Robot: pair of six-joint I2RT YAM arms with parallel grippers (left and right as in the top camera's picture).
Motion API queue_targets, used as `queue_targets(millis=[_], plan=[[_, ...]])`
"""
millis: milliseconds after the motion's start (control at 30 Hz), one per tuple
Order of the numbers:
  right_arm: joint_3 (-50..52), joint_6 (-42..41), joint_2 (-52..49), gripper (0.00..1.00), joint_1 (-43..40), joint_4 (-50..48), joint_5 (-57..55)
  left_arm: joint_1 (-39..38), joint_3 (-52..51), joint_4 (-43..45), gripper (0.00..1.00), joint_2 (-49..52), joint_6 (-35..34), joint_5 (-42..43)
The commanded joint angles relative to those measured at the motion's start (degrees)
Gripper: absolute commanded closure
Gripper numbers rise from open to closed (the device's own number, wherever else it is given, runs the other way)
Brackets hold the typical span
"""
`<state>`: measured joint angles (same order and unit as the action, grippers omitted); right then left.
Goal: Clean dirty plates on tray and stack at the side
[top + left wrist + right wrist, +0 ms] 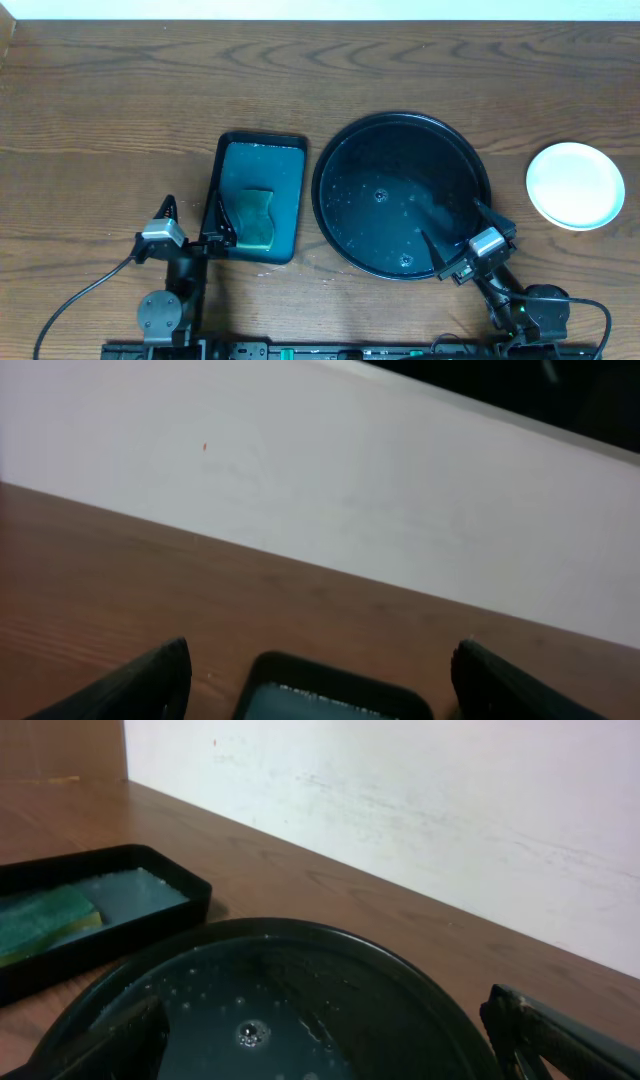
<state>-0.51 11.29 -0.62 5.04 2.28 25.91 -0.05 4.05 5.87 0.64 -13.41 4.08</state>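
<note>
Hovering over the near right edge of the tray, the right gripper has its jaws spread wide and holds nothing. One finger reaches in over the tray's floor and the other sits over the rim. The glossy black floor is beaded with water drops. In the right wrist view it fills the space between the two fingers.

The plates lie on the table to the right of the tray, clear of its rim. They are well apart from the right gripper, farther back and off to its right. From above they show as one pale round disc, so their number cannot be told, and no smear can be made out.

The left gripper is also released, with wide jaws and nothing in them. It is at the near left corner of the sponge tray, and its right finger lies over that tray's left edge, just beside the sponge. The sponge tray sits just left of the round tray. Both trays lie between the left gripper and the plates, which are far across the table from it. The left wrist view shows only the sponge tray's far end, the table and a pale wall.
</note>
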Motion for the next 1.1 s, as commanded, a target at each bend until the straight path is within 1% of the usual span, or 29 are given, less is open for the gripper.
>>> queue_targets(millis=[0,367,533,1067], plan=[[0.2,0.57,0.24,0.01,-0.33,0.07,0.02,0.28,-3.85,0.17,0.16,-0.57,1.14,-0.9],[0.2,0.59,0.24,0.01,-0.35,0.07,0.04,0.26,-3.82,-4.5,0.16,-0.55,1.14,-0.92],[0.2,0.59,0.24,0.01,-0.33,0.07,0.04,0.26,-3.82,-9.68,0.16,-0.28,1.14,-0.92],[0.2,0.57,0.24,0.01,-0.33,0.07,0.02,0.26,-3.8,-9.7,0.16,0.72,1.14,-0.92]])
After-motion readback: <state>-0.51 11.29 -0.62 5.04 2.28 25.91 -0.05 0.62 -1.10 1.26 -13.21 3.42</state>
